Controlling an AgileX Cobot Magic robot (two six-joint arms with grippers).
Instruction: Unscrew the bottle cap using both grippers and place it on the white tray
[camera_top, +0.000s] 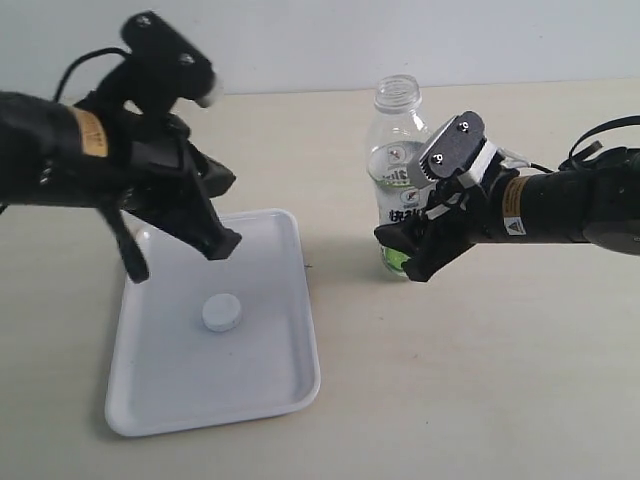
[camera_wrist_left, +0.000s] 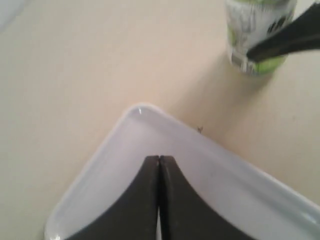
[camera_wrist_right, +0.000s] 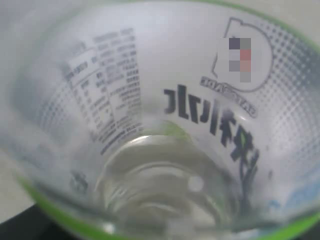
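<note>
The small white bottle cap (camera_top: 222, 312) lies flat near the middle of the white tray (camera_top: 270, 385). Above the tray's far end hangs my all-dark left gripper (camera_top: 222, 245), shut and holding nothing; in the left wrist view its fingertips (camera_wrist_left: 159, 159) meet over the tray (camera_wrist_left: 225, 175). The clear bottle (camera_top: 397, 170) stands upright to the right of the tray with its threaded neck bare. My right gripper (camera_top: 405, 250), with the grey screwed plate, is shut on the bottle's lower part. The label (camera_wrist_right: 165, 95) fills the right wrist view.
The beige tabletop (camera_top: 470, 380) extends in front of and right of the tray. In the left wrist view the bottle's base (camera_wrist_left: 255, 35) stands beyond the tray's corner with a dark right finger (camera_wrist_left: 290, 37) across it.
</note>
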